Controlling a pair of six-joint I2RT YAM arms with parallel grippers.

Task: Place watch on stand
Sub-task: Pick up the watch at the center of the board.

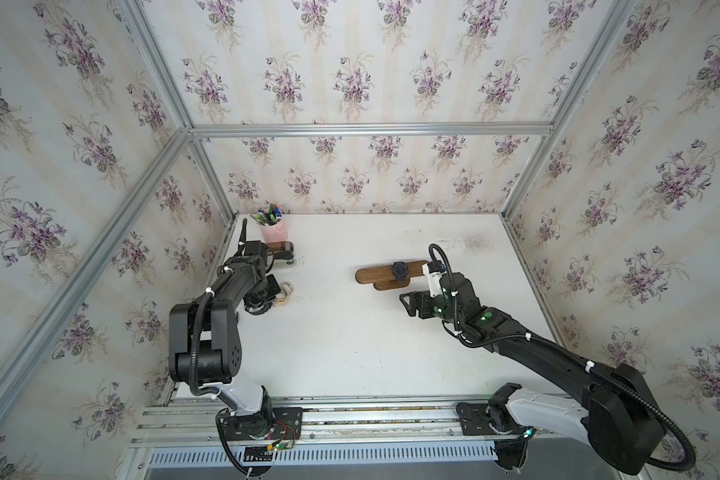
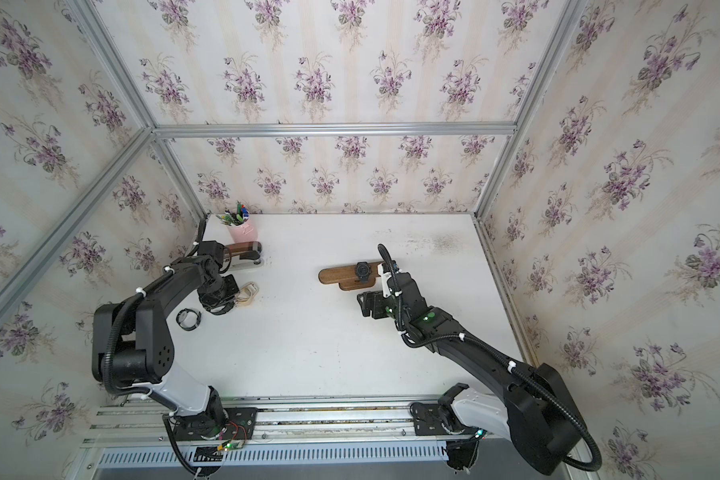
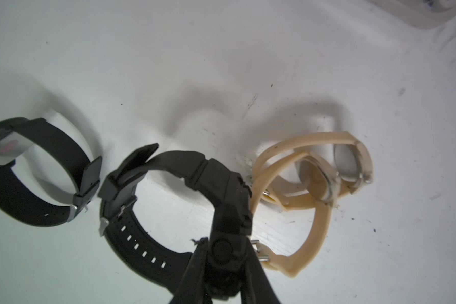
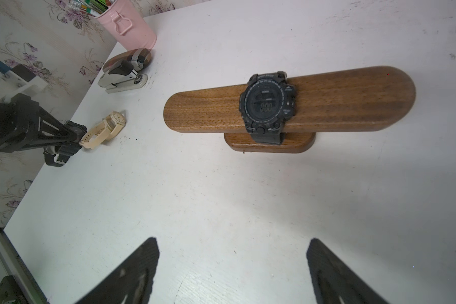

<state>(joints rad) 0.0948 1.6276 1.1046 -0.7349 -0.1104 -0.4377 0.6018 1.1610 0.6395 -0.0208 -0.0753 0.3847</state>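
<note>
Right up close in the left wrist view, the left hand [image 3: 225,244] is clamped on the big black watch [image 3: 169,160], with one finger on each side of its round body. The watch looks to be just above the white tabletop [image 1: 350,353]. It is over on the left side, about halfway between near and far. Its strap makes a loop that sticks out past the tips of the hand. Two tan watches [image 3: 316,181] lie tangled together just to its right, and one tan strap comes right up against it. A thin black watch [image 2: 188,319] lies just to its near left.

The stand [image 1: 377,274] is well apart from the held watch, off to the right past the middle of the tabletop. Its long brown bar lies left to right on a small foot. A second chunky black watch [image 4: 267,102] is wrapped around the middle of the bar.

The right hand [image 4: 232,242] hangs just on the near side of the stand, with its fingers spread wide and nothing in them. Far on the left, a stapler [image 4: 124,73] sits beside a pink cup [image 4: 127,23] full of pens.
</note>
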